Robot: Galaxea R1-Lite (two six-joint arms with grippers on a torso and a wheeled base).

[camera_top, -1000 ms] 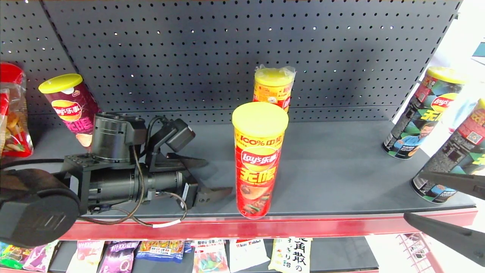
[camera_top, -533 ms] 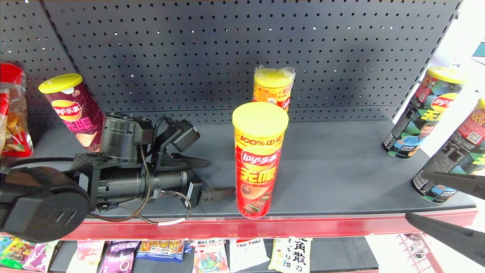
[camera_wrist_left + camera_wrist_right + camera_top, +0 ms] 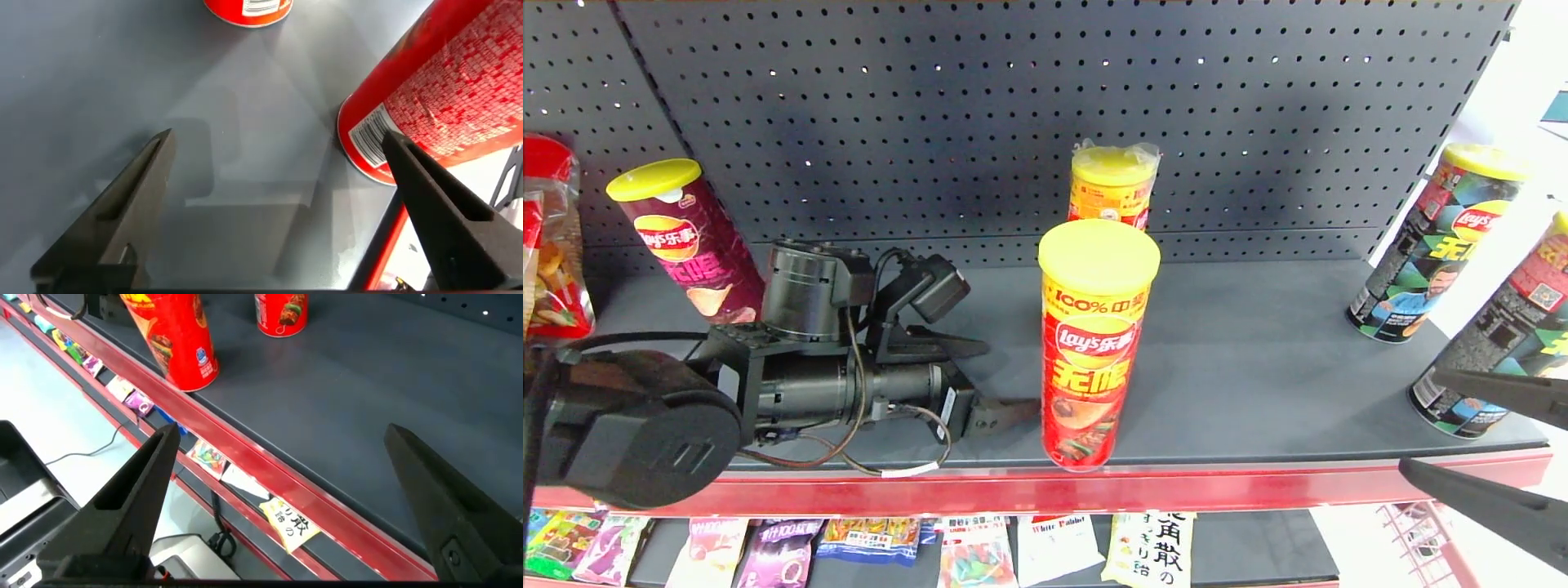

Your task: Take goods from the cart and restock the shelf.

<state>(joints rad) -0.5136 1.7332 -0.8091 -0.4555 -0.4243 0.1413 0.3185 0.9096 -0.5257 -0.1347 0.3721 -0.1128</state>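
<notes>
Red chip can (image 3: 1094, 343) upright at shelf (image 3: 1258, 367) front, L gripper (image 3: 1013, 376) wide beside it; R gripper (image 3: 282, 433) wide too.

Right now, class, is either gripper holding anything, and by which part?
Nothing is held. The left gripper is open, the red can standing at one fingertip, unclamped. The right gripper is open and empty.

L arm (image 3: 809, 384): black cyl. joints, looped black cables (image 3: 866, 468) w/ white tag (image 3: 903, 470). L tool (image 3: 1013, 377), R tool (image 3: 1417, 423): dark wedge fingers (image 3: 1486, 498).
</notes>
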